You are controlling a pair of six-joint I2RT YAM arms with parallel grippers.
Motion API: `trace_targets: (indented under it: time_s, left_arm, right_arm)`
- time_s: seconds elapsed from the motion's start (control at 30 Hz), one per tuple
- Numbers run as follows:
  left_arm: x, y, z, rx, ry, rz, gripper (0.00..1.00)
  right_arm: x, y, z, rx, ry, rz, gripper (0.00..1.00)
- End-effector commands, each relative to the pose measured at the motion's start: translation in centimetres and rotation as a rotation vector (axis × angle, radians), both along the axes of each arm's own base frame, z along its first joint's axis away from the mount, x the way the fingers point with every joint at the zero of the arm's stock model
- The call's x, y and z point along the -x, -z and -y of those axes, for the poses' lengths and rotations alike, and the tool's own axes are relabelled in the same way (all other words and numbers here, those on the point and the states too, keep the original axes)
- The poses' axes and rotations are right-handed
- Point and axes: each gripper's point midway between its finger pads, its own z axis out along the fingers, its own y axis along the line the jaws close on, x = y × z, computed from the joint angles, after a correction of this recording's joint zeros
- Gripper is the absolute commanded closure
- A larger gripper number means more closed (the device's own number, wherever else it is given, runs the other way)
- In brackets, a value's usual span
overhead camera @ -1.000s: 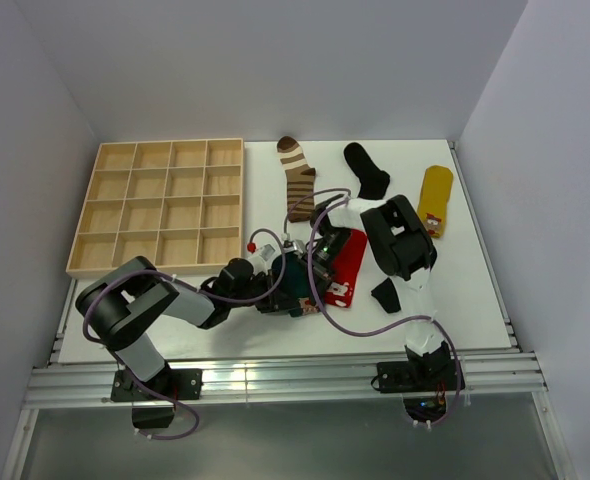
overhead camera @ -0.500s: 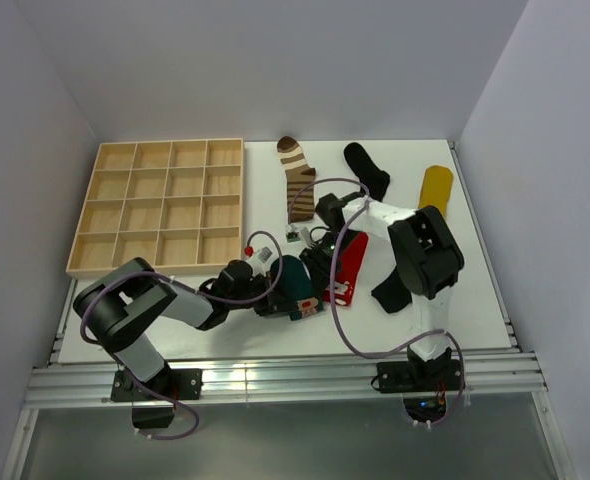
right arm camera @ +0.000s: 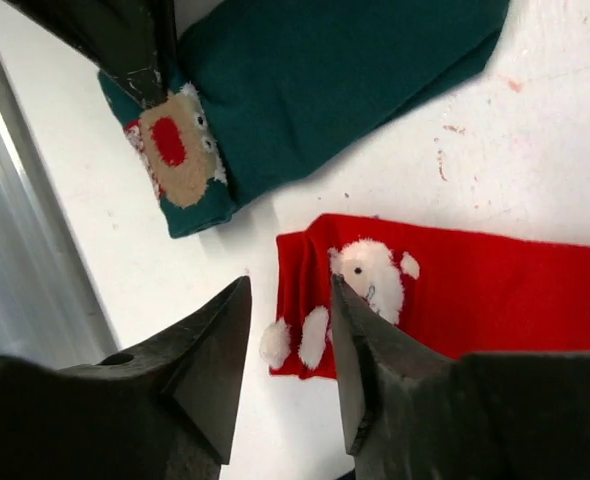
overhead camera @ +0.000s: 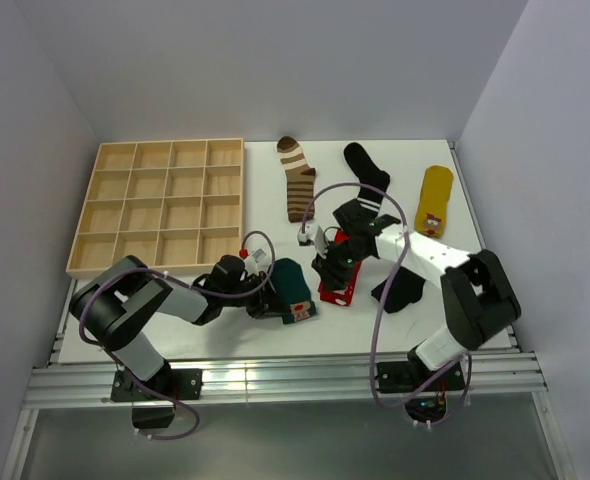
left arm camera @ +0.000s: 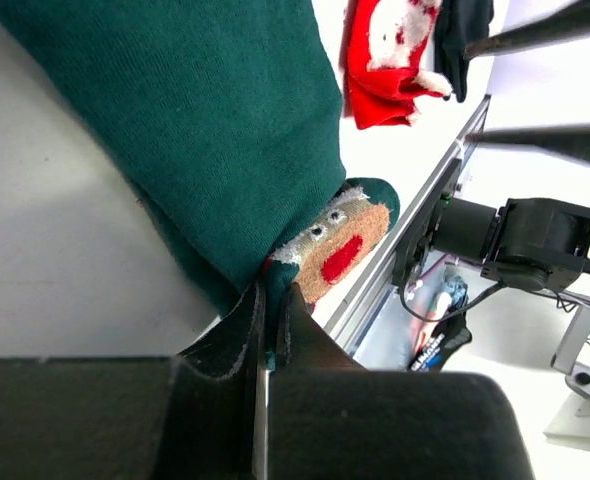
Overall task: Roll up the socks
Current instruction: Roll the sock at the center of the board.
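You have the white table [overhead camera: 475,290] in front of you, and the wooden tray [overhead camera: 170,143] of square compartments sits on its far left part. The left arm [overhead camera: 125,310] lies low along the near edge and reaches toward the middle. The right arm [overhead camera: 445,265] bends in from the right, so both wrists meet near the table's centre.

The socks are all on the table, to the right of the tray. The brown-cream striped sock [overhead camera: 298,180] lies at the far side, just beside the tray's right edge. The black sock with white bands [overhead camera: 368,175] is a little to its right, and the yellow sock [overhead camera: 435,200] lies near the right edge. The plain black sock [overhead camera: 400,290] sits partly under your right arm.

In the middle, the teal sock [overhead camera: 290,290] and the red sock [overhead camera: 340,285] lie side by side, close but apart, as your right wrist view shows.

Your left gripper [left arm camera: 267,300] is pressed together on an edge of the teal sock, pinching the fabric right next to its reindeer patch [left arm camera: 340,245]. That end looks folded over.

Your right gripper [right arm camera: 290,295] has its fingers spread over the near end of the red sock, straddling the corner with the white Santa patch [right arm camera: 370,270]. The fingertips are above the fabric, not touching it.
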Motion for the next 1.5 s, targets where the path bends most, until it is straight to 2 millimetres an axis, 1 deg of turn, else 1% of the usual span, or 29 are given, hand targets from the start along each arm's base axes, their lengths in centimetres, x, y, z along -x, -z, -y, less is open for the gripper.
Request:
trace_targets:
  time_s: [0.0,0.03,0.07,0.1,0.13,0.17,0.2,0.23,0.27,0.3,0.37,0.4,0.43,0.53,0.77,0.93,1.0,1.17,1.27,1.3,1.37,1.47]
  left_arm:
    - [2.7,4.3,-2.7,-0.192,0.027,-0.180,1.00]
    - [2.8,4.2,-2.7,-0.190,0.033,-0.191,1.00]
    - [2.7,4.4,-2.8,-0.189,0.030,-0.207,1.00]
    - [2.8,4.3,-2.9,-0.184,0.035,-0.226,1.00]
    - [2.9,4.6,-3.2,-0.196,0.033,-0.246,1.00]
    - [2.7,4.6,-3.2,-0.201,0.033,-0.250,1.00]
    - [2.7,4.8,-3.4,-0.216,0.031,-0.259,1.00]
    - [3.0,5.0,-3.7,-0.232,0.040,-0.275,1.00]
    - [2.9,5.1,-3.6,-0.235,0.045,-0.281,1.00]
    - [2.9,5.1,-3.6,-0.239,0.045,-0.287,1.00]
    - [3.1,5.2,-3.8,-0.242,0.053,-0.303,1.00]
    - [3.2,5.4,-3.8,-0.246,0.054,-0.310,1.00]
    - [3.3,5.4,-3.8,-0.244,0.061,-0.317,1.00]
    - [3.5,5.7,-4.0,-0.238,0.061,-0.339,1.00]
    - [3.8,5.9,-4.2,-0.234,0.073,-0.363,1.00]
    - [3.9,5.9,-4.2,-0.233,0.080,-0.368,0.99]
    - [3.8,5.9,-4.3,-0.234,0.079,-0.368,1.00]
    - [3.8,5.8,-4.3,-0.235,0.085,-0.370,1.00]
    - [3.7,5.9,-4.3,-0.236,0.088,-0.369,1.00]
    - [3.7,5.9,-4.3,-0.236,0.088,-0.369,1.00]
    - [3.5,6.0,-4.3,-0.233,0.085,-0.372,1.00]
    - [3.5,5.9,-4.2,-0.228,0.086,-0.374,1.00]
  right_arm:
    - [0.0,-0.5,-0.7,-0.021,-0.081,0.203,0.54]
    - [0.3,-0.3,-0.8,-0.010,-0.102,0.241,0.53]
    - [0.7,-0.3,-1.7,-0.004,-0.146,0.306,0.50]
    - [1.0,-0.7,-2.0,-0.010,-0.166,0.356,0.49]
    - [1.9,0.1,-2.0,0.002,-0.191,0.366,0.48]
    - [1.9,0.0,-2.5,-0.001,-0.206,0.403,0.47]
    - [2.9,0.0,-3.2,-0.010,-0.245,0.413,0.46]
    - [3.4,0.1,-3.4,-0.013,-0.262,0.420,0.45]
    - [3.4,0.2,-3.7,-0.017,-0.272,0.436,0.44]
    - [4.0,0.6,-3.9,-0.006,-0.290,0.449,0.44]
    - [3.9,0.3,-4.5,-0.023,-0.302,0.505,0.42]
    - [3.8,0.5,-4.4,-0.008,-0.301,0.533,0.41]
    - [4.4,0.8,-4.9,-0.007,-0.333,0.549,0.41]
    - [5.2,1.2,-5.5,0.001,-0.376,0.564,0.41]
    - [5.6,1.7,-6.5,0.010,-0.411,0.612,0.42]
    - [6.0,2.6,-6.7,0.040,-0.438,0.625,0.43]
    - [6.4,2.6,-6.9,0.035,-0.450,0.620,0.43]
    - [7.4,2.6,-6.6,0.053,-0.479,0.586,0.44]
    - [7.6,3.3,-6.6,0.067,-0.486,0.579,0.44]
    - [7.7,3.4,-6.6,0.070,-0.487,0.577,0.45]
    - [7.8,3.8,-6.5,0.089,-0.489,0.575,0.50]
    - [7.9,3.9,-6.6,0.091,-0.487,0.583,0.55]
